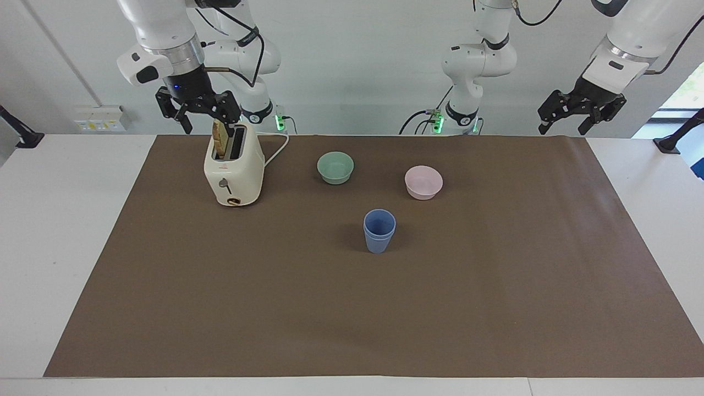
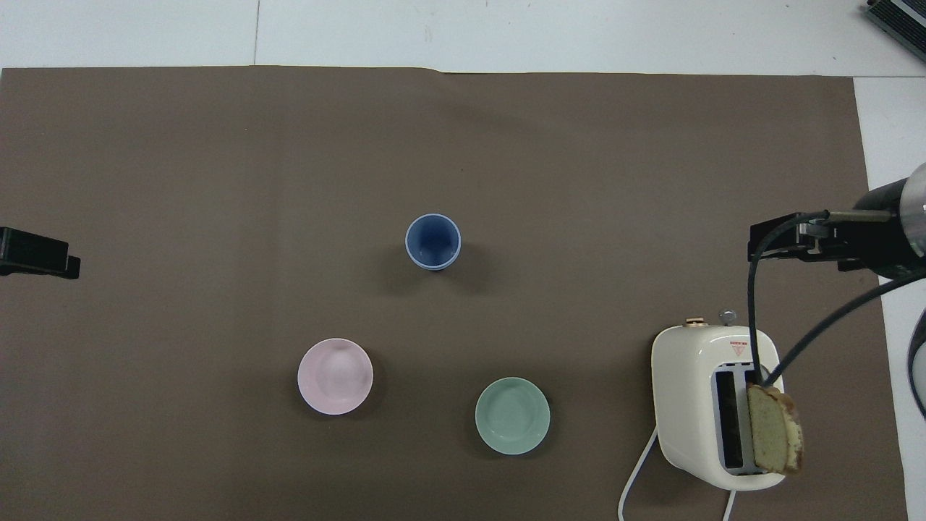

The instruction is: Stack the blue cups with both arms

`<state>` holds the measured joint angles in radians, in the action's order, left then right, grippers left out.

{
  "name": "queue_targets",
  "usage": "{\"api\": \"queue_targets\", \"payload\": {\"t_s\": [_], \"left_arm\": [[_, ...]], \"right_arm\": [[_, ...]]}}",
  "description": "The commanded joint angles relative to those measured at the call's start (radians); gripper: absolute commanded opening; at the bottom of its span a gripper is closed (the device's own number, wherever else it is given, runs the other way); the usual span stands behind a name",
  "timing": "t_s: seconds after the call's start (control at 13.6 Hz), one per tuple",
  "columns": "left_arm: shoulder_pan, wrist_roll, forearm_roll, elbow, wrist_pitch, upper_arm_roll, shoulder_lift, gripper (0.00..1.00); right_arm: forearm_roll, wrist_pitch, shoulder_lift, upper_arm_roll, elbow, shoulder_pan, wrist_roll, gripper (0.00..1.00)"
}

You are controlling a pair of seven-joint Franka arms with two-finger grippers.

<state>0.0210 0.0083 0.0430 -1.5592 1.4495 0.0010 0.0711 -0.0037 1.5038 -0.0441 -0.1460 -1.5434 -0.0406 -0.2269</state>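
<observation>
The two blue cups point(image 1: 379, 231) stand upright near the middle of the brown mat, one nested inside the other, with two rims showing; they also show in the overhead view point(image 2: 432, 242). My right gripper point(image 1: 208, 125) is open and empty, high in the air, well above the toaster and off to its side away from the robots; it shows in the overhead view point(image 2: 796, 242) too. My left gripper point(image 1: 565, 127) is open and empty, raised over the middle of the mat's side edge at the left arm's end; only its tip shows in the overhead view point(image 2: 40, 253). Neither gripper is near the cups.
A cream toaster point(image 1: 234, 170) with a bread slice point(image 2: 774, 438) standing in one slot sits at the right arm's end, cord trailing toward the robots. A mint-green bowl point(image 1: 335, 167) and a pale pink bowl point(image 1: 423, 182) sit nearer the robots than the cups.
</observation>
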Motion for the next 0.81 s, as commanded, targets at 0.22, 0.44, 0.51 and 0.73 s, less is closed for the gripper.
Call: {"api": "queue_targets", "payload": {"t_s": [0.22, 0.44, 0.51, 0.73], "left_arm": [[-0.006, -0.01, -0.011, -0.016, -0.011, -0.004, 0.023, 1.0], [-0.006, -0.01, -0.011, -0.016, -0.011, -0.004, 0.023, 1.0], [-0.006, -0.01, -0.011, -0.016, -0.011, -0.004, 0.023, 1.0], [-0.006, -0.01, -0.011, -0.016, -0.011, -0.004, 0.023, 1.0]], "right_arm": [[-0.036, 0.004, -0.019, -0.004, -0.018, 0.002, 0.011, 1.0], [-0.03, 0.001, -0.017, -0.007, -0.015, 0.002, 0.006, 1.0], [-0.03, 0.0, -0.016, -0.007, -0.014, 0.002, 0.007, 1.0], [-0.028, -0.007, -0.011, -0.007, 0.0, 0.001, 0.011, 1.0]]}}
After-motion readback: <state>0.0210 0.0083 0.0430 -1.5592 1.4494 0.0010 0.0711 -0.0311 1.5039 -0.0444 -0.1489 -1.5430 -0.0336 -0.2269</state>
